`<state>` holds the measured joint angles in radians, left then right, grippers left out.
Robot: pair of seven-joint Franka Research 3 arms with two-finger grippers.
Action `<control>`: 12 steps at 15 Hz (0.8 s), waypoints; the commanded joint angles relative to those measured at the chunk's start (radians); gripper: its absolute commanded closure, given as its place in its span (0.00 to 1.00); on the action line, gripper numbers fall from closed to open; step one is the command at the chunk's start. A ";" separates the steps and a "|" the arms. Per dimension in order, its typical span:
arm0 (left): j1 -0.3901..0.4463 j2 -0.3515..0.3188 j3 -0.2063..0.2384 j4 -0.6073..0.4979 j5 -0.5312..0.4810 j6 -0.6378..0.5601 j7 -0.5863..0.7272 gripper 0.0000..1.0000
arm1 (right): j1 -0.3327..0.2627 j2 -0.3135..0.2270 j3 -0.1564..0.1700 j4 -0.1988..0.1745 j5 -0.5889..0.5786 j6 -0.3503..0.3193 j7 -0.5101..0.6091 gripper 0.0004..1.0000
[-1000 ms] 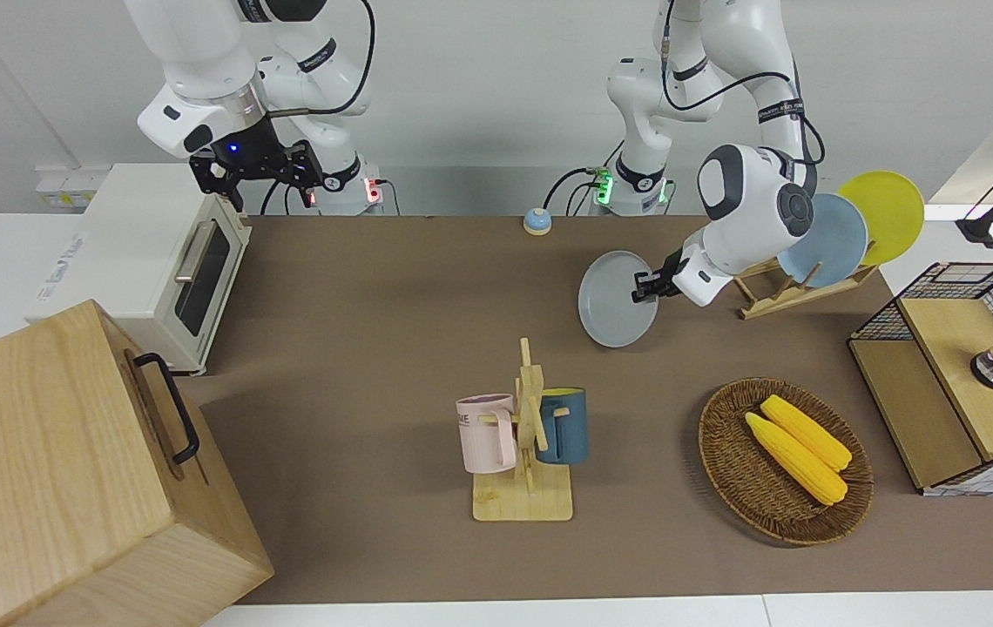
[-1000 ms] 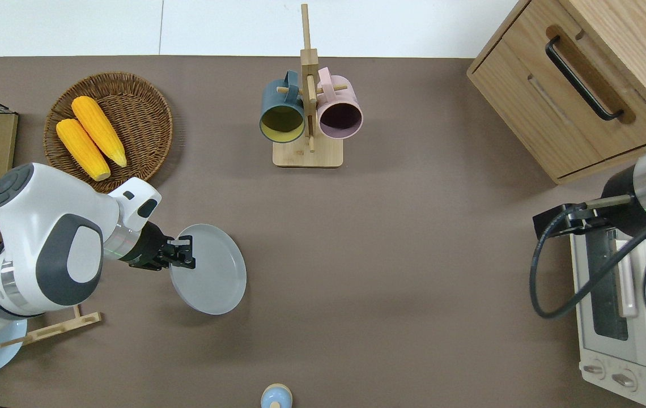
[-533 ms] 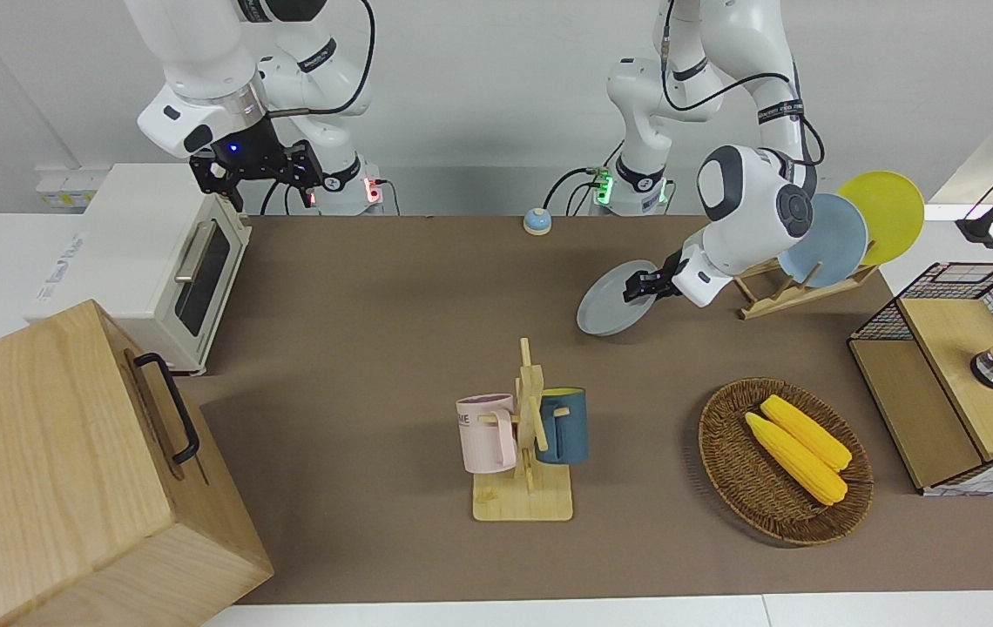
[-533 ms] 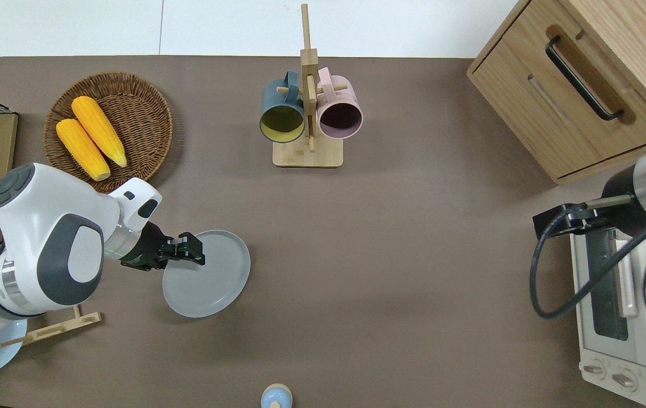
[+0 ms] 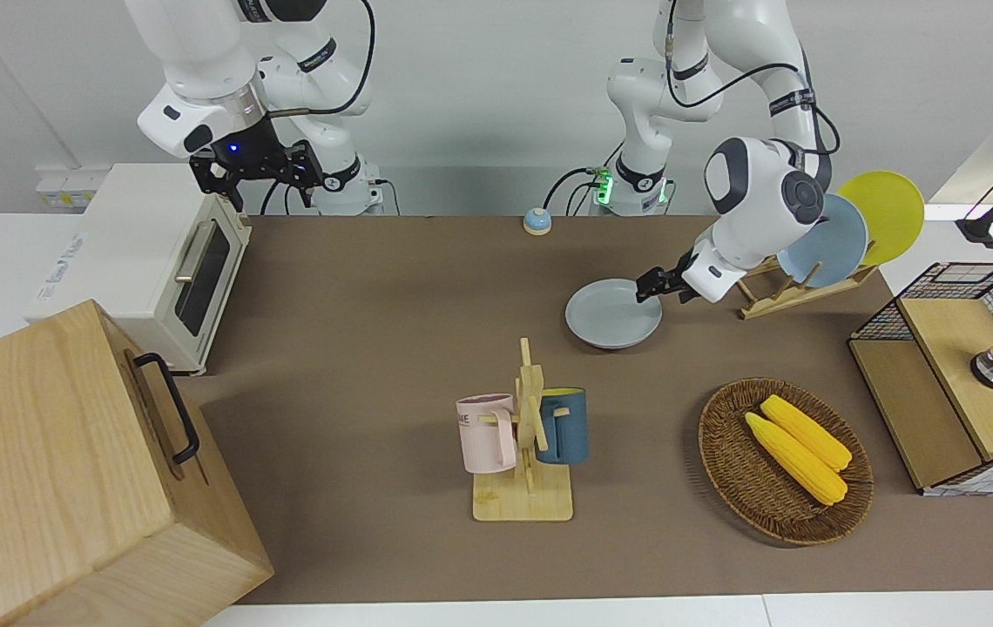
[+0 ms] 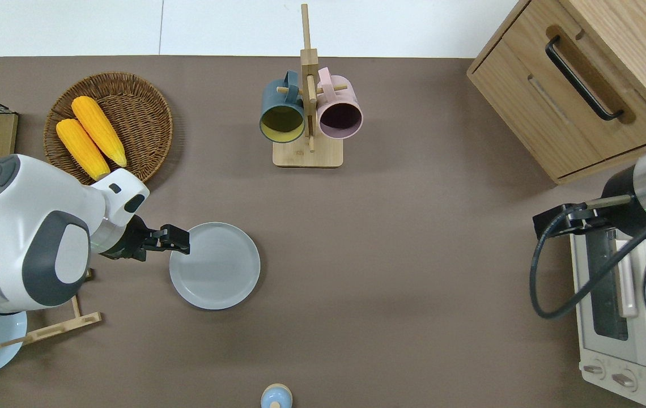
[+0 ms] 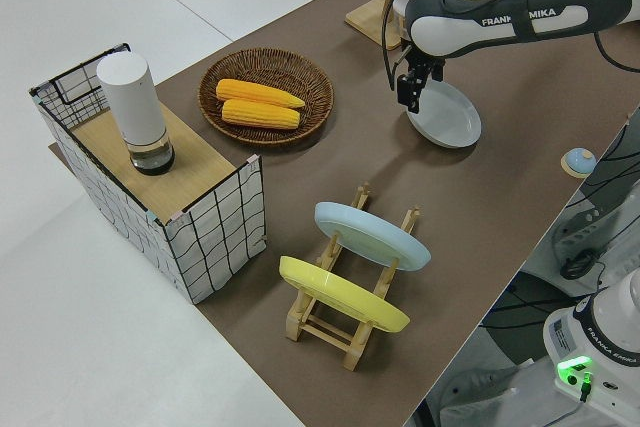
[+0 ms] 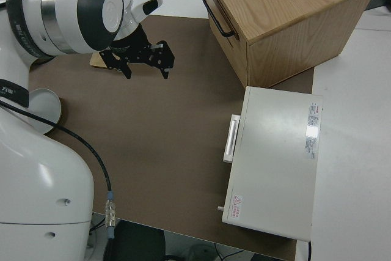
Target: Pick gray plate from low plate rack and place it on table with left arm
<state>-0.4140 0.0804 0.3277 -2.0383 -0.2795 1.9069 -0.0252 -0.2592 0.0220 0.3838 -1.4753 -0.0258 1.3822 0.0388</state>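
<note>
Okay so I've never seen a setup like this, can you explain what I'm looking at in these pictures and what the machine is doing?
Two white robot arms stand at a brown table, filmed from the front, from overhead and from each side. The left gripper is at the rim of a gray plate lying flat on the table; whether it grips is unclear. Blue and yellow plates sit in the low plate rack. Also there: a mug stand, a basket of corn, a toaster oven and a wooden cabinet. The right arm is parked, fingers open.
</note>
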 commanded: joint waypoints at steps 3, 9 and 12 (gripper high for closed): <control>-0.002 -0.074 0.020 0.111 0.094 -0.015 -0.024 0.01 | -0.023 -0.002 0.021 0.007 -0.005 -0.011 0.012 0.02; 0.061 -0.191 -0.039 0.148 0.361 -0.066 -0.055 0.01 | -0.023 -0.002 0.021 0.007 -0.005 -0.011 0.012 0.02; 0.174 -0.212 -0.154 0.150 0.359 -0.101 -0.055 0.01 | -0.023 -0.004 0.020 0.007 -0.005 -0.011 0.012 0.02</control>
<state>-0.2984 -0.1109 0.2366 -1.8886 0.0574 1.8405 -0.0623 -0.2592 0.0220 0.3838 -1.4753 -0.0258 1.3822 0.0388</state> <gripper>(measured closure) 0.004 0.013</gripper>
